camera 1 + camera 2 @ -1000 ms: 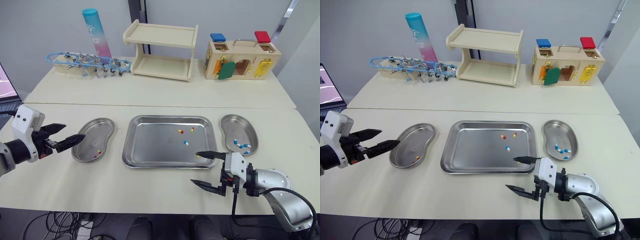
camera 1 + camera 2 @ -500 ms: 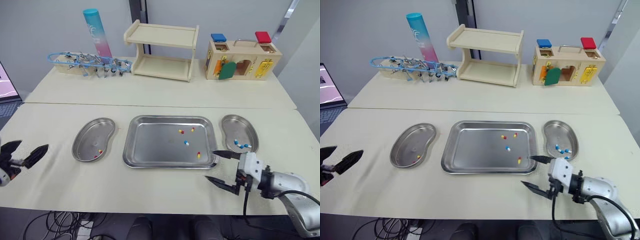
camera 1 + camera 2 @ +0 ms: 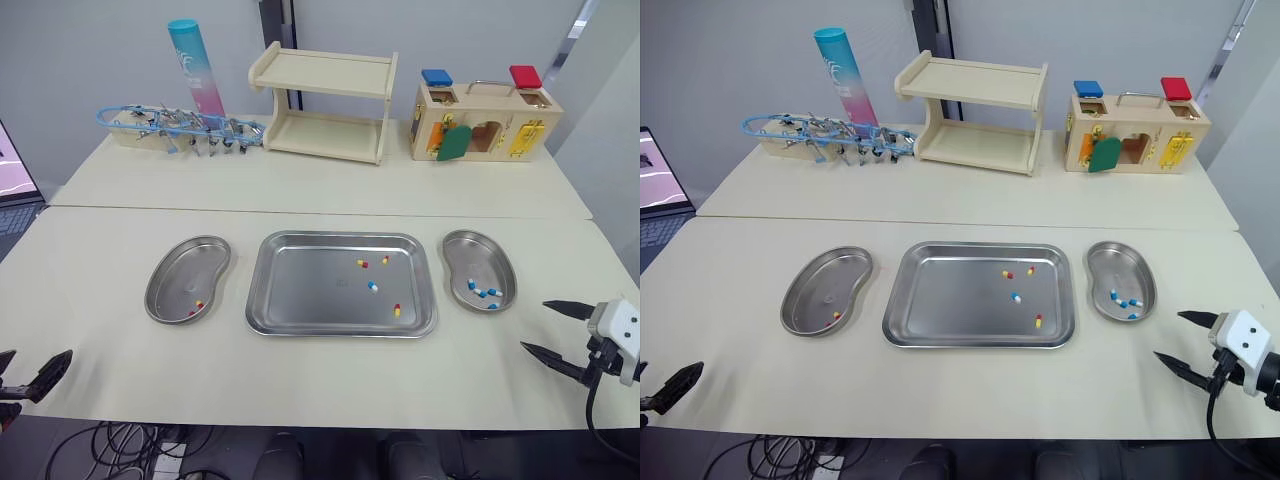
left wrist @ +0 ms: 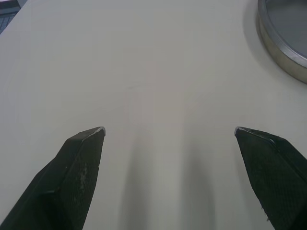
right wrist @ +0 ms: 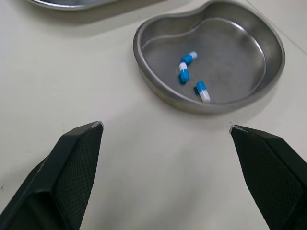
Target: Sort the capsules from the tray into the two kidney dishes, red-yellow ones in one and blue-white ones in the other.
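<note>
Head camera first: the flat rectangular steel tray (image 3: 300,290) sits mid-table, with the left kidney dish (image 3: 185,275) and the right kidney dish (image 3: 470,255), both shiny steel, just beside its short ends. Neither dish touches it. Four capsules are in the tray's right half: three red-yellow capsules (image 3: 397,310), two of them close together toward the far rim and one by the near rim, with a single blue-white capsule (image 3: 372,286) between them. The left dish has two red-yellow ones (image 3: 198,304) at its near end, and the right dish has four blue-white capsules (image 3: 482,293).

The left gripper (image 3: 40,353) is down at the table's near left corner, well apart from the left dish. The right gripper (image 3: 534,325) is by the near right edge, near the right dish. Along the back of the table there's a pale wooden two-tier shelf (image 3: 320,100), a teal-and-pink tube (image 3: 195,65) and a wooden latch box (image 3: 483,118).

Left wrist camera: black fingers (image 4: 76,163) spread wide with nothing between them, just bare cream table (image 4: 158,72) and a bit of the left dish's rim in the corner.

Right wrist camera: same deal, fingers (image 5: 72,158) wide apart and empty, with the right dish and three of its capsules straight ahead.
</note>
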Controlling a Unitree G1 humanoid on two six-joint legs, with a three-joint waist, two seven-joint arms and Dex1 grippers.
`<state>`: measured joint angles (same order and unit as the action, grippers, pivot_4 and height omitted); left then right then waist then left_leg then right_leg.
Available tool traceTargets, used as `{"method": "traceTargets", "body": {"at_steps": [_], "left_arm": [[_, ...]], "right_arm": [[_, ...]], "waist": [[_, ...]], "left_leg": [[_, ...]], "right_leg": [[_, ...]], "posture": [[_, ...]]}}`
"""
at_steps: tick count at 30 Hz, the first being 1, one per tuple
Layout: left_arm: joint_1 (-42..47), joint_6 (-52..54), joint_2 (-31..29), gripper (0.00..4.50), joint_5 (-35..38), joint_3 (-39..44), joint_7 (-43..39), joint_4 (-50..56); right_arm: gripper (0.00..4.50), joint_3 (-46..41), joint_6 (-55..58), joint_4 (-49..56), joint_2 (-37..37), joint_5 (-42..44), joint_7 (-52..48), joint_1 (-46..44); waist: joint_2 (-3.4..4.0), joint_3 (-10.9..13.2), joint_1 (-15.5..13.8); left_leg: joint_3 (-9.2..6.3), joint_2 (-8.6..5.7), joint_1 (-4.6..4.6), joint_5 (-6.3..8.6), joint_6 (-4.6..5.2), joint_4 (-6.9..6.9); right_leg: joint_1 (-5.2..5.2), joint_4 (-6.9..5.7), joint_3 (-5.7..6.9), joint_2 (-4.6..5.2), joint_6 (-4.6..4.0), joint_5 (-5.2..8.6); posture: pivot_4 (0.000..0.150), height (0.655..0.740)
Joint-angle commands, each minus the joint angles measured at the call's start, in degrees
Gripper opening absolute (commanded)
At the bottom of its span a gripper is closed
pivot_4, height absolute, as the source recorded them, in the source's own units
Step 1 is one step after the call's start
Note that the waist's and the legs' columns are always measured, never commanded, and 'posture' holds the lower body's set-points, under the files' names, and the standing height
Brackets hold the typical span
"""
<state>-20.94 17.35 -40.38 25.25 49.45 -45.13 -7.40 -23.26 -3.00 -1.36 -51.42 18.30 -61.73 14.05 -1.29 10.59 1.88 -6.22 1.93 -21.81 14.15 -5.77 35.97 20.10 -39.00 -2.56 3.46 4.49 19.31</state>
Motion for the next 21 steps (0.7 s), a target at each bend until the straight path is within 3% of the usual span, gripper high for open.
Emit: {"method": "traceTargets", "body": {"at_steps": [1, 12, 21], "left_arm": [[-1.8, -0.99, 0.85, 4.48, 0.67, 0.82, 0.51, 1.8], [-5.47, 0.24, 0.87, 4.48, 3.02, 0.58, -1.45, 5.49], [-14.21, 7.0, -1.8, 4.48, 11.2, -4.92, -15.34, 25.92]], "right_arm": [[4.5, -1.71, -0.56, -1.15, -0.89, 0.33, -0.25, -0.79], [4.5, -1.21, -2.02, -4.19, -1.39, -0.75, -1.26, -2.47], [4.5, -1.3, -2.78, -5.88, -1.74, -1.24, -2.03, -2.99]], "waist": [[0.0, 0.0, 0.06], [0.0, 0.0, 0.03], [0.02, -0.01, 0.02]], "left_leg": [[0.0, 0.0, 0.0, 0.0, 0.0, 0.0], [0.0, 0.0, 0.0, 0.0, 0.0, 0.0], [0.02, 0.0, -0.01, 0.0, -0.01, 0.01]], "right_leg": [[0.0, 0.0, 0.0, 0.0, 0.0, 0.0], [0.0, 0.01, 0.0, 0.0, 0.0, 0.0], [-0.01, 0.02, -0.01, 0.0, 0.0, 0.0]], "posture": [[0.15, 0.74], [0.15, 0.74], [0.15, 0.74]]}}
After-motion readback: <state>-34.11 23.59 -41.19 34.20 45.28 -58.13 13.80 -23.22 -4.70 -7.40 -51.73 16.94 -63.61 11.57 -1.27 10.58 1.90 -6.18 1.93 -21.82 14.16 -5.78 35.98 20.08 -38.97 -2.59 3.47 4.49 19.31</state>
